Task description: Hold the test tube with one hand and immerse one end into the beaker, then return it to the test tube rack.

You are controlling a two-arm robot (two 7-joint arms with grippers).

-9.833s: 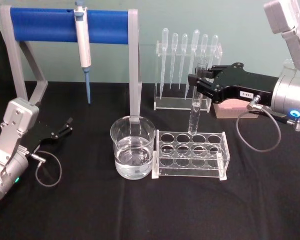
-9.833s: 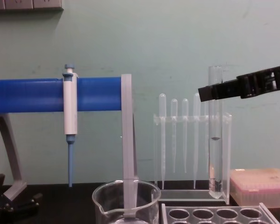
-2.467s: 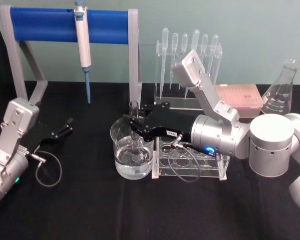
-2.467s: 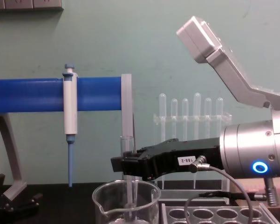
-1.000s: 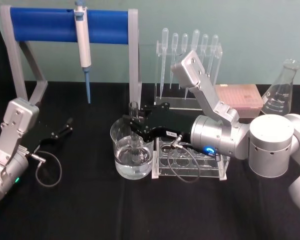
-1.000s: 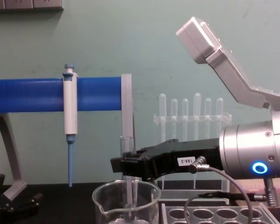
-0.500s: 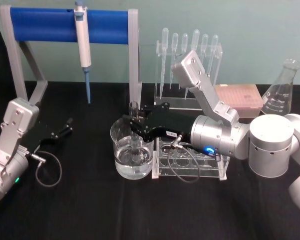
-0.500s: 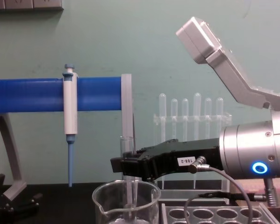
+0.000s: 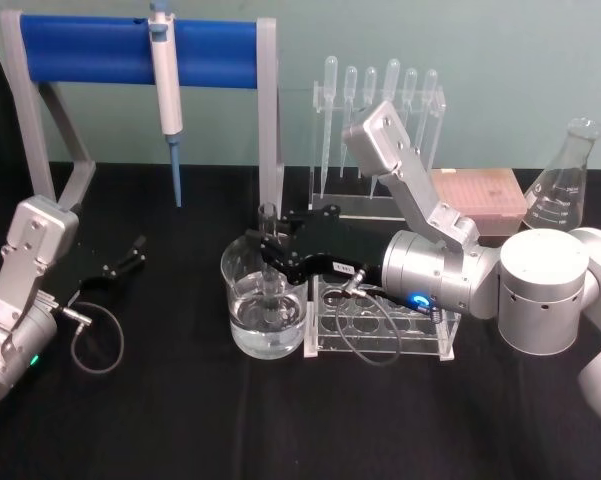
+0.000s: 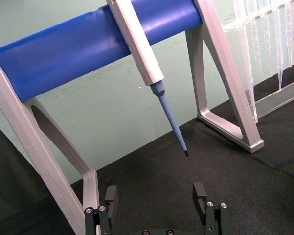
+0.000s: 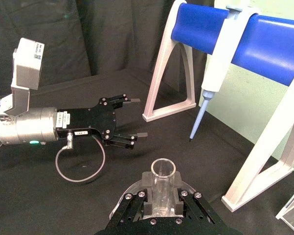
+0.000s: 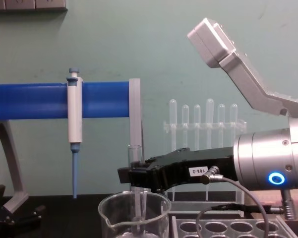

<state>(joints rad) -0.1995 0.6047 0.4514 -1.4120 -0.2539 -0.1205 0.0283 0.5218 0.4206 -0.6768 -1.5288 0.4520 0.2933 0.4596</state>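
two arms on this rig, and one is doing the work. the right gripper (image 9: 268, 250) reaches in from the right and hangs over the beaker (image 9: 236, 300). its flat black jaws are clamped on the test tube (image 12: 135, 154), a bit below the tube's open rim. the tube stands upright, with its rim poking up above the jaws and its lower part running down inside the beaker. there's clear liquid in the bottom of the beaker and the tube's rounded end looks to be down in it, but through the glass i can't tell how deep. the right wrist view looks straight down into the open mouth of the tube, pinched between the two pads.

the beaker sits on the black table (image 9: 180, 420), right up against the left end of the clear tube rack (image 9: 450, 322). the right arm's silver wrist with its blue ring light hangs over that rack.

the left gripper (image 9: 130, 255) is parked at the near left of the table with its jaws spread open, well apart from the beaker.

at the far left a blue bar stand (image 9: 90, 48) has a white-and-blue micropipette (image 9: 165, 75) hanging off it. the pipette holder (image 9: 380, 95) is far middle, and a pink box (image 9: 485, 188) and a glass flask (image 9: 568, 190) are far right.
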